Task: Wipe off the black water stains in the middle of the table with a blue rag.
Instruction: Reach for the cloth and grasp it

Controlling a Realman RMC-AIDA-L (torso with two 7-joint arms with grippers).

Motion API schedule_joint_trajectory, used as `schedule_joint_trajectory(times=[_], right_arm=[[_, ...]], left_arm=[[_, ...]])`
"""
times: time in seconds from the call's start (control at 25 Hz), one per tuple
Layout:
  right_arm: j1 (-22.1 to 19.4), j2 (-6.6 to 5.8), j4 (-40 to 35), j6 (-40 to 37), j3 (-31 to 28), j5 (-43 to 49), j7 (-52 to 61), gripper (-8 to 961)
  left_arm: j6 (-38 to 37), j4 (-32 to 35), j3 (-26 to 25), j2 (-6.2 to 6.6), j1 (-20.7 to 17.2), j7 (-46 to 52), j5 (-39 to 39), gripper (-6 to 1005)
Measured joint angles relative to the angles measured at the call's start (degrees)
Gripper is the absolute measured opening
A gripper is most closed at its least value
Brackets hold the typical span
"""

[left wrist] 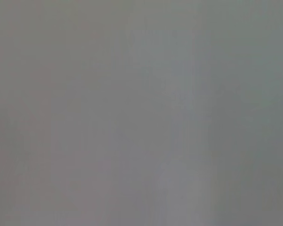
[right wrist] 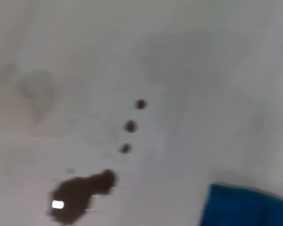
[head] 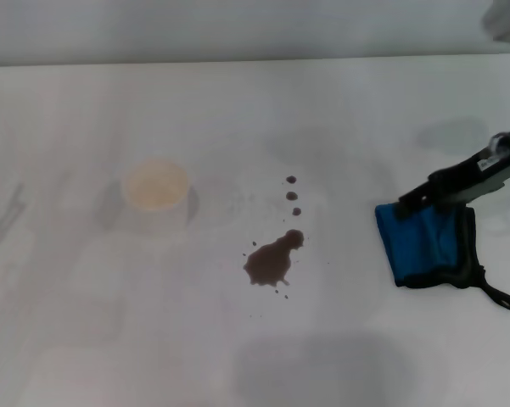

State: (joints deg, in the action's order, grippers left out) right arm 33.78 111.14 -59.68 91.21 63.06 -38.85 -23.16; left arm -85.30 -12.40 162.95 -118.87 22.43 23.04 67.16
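Pressing down on the rag (head: pixel 426 242), my right gripper (head: pixel 441 197) sits on its far edge; I can't tell if it's pinching. I should grab tight, then drag left over the stains (head: pixel 273 259).

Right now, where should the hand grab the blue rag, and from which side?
Grip the blue rag on its thick folded far edge, coming down from above, where the right hand already sits. It lies flat on the table, so a top pinch suits it best.
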Motion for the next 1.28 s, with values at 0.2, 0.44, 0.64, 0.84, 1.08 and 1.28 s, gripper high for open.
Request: schedule_joint_trajectory(times=[0.2, 0.44, 0.64, 0.84, 1.08, 1.28], right_arm=[[0.9, 4.12, -4.5, 0.1, 2.6, 9.7, 4.4, 828], [1.6, 4.09, -5.0, -0.8, 9.6, 11.1, 10.0, 825], [2.0, 4.08, -4.9, -1.6, 11.2, 13.8, 11.8, 824], [2.1, 4.22, -3.5, -1.7, 12.1, 16.7, 12.3, 825], [2.3, 4.32, -1.0, -3.4, 13.2, 17.2, 12.3, 784], [2.5, 4.46, -0.6, -4.2, 14.3, 16.9, 12.4, 746]], left_arm=[[-0.3, 0.5, 0.0, -0.12, 0.0, -1.4, 0.2, 891], [-0.4, 0.8, 0.0, 0.0, 0.1, -2.1, 0.8, 890], [-0.4, 0.8, 0.0, -0.05, 0.0, -2.2, 0.8, 890], [-0.4, 0.8, 0.0, -0.13, 0.0, -2.2, 0.9, 890], [-0.4, 0.9, 0.0, -0.14, 0.2, -2.2, 0.9, 890], [-0.4, 0.9, 0.0, -0.13, 0.4, -2.2, 0.9, 890]])
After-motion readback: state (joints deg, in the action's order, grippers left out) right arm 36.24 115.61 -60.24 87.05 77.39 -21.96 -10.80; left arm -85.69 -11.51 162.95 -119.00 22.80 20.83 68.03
